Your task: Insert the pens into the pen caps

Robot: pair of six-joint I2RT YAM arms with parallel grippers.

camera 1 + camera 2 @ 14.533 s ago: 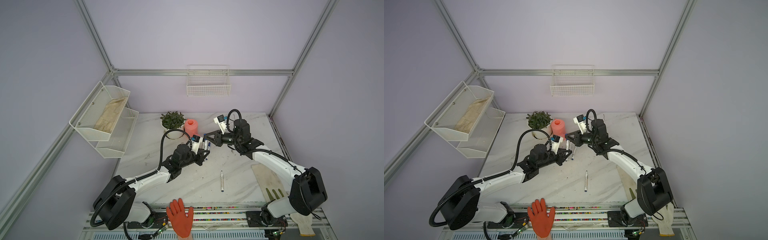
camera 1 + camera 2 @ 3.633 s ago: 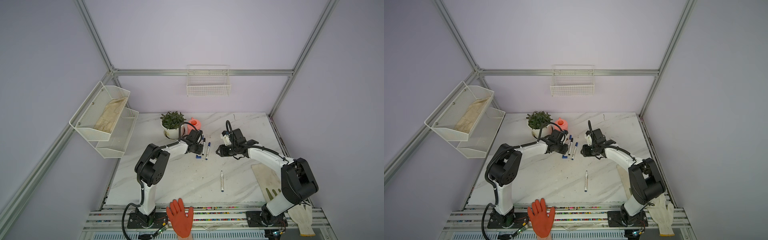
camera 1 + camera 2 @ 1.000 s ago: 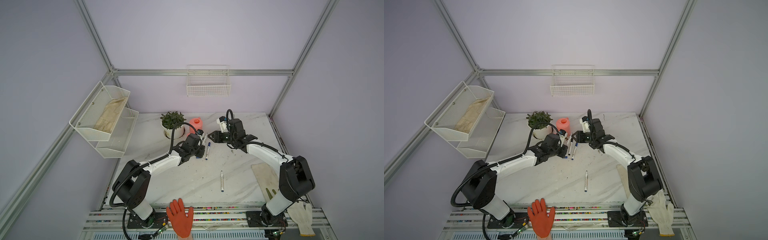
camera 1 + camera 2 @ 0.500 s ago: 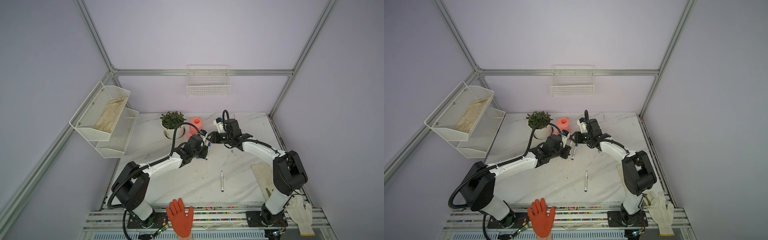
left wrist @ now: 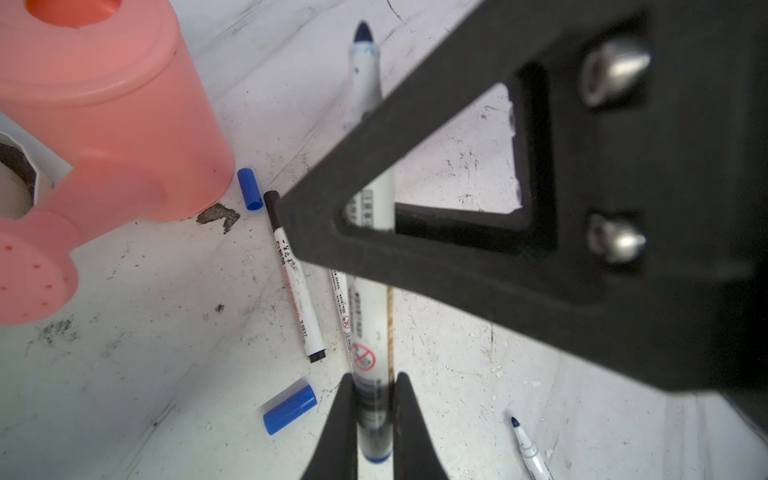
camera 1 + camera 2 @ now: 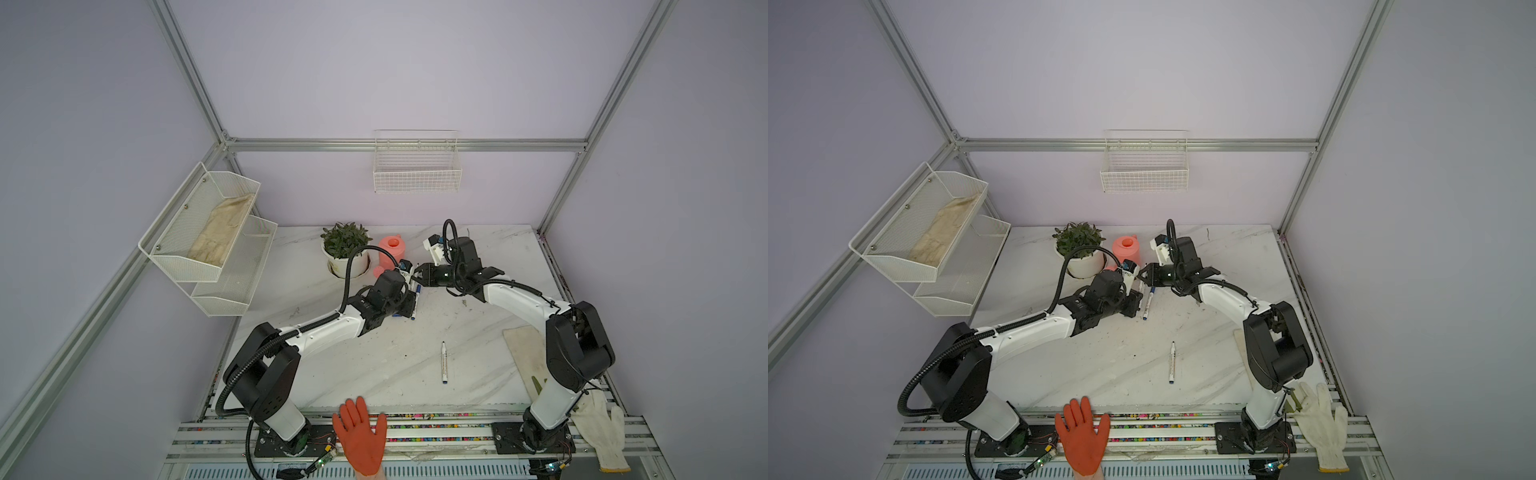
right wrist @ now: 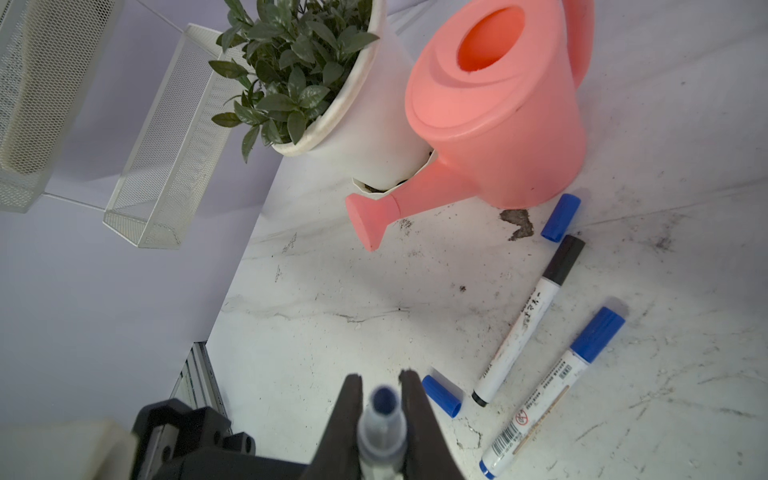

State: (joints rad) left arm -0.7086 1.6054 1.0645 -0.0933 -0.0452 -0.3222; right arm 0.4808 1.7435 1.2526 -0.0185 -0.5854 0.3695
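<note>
I judge we are about halfway. A black-capped pen (image 7: 528,320) and a blue-capped pen (image 7: 552,390) lie on the worktop (image 7: 332,311) near the pink watering can (image 7: 498,112), and two pens wait.

The step in hand is a re-grip of one uncapped blue pen (image 5: 365,328), held above the worktop close to the can. My left hand (image 5: 374,376) is closed on its blue tail end. My right hand (image 7: 381,374) is closed on the same pen just behind the bare tip.

Next, I think one hand must let go and fetch a cap. One blue cap (image 7: 561,218) lies just beside the can's base, and another blue cap (image 7: 442,395) lies farther from the can, past the black-capped pen. Then cap and tip must be lined up on one axis. The second uncapped pen (image 6: 444,362) lies well apart from the can.

In the left wrist view the right hand covers the middle of the held barrel. In both top views I cannot make out the loose caps. I also cannot tell if the fitted caps are pressed fully home.
</note>
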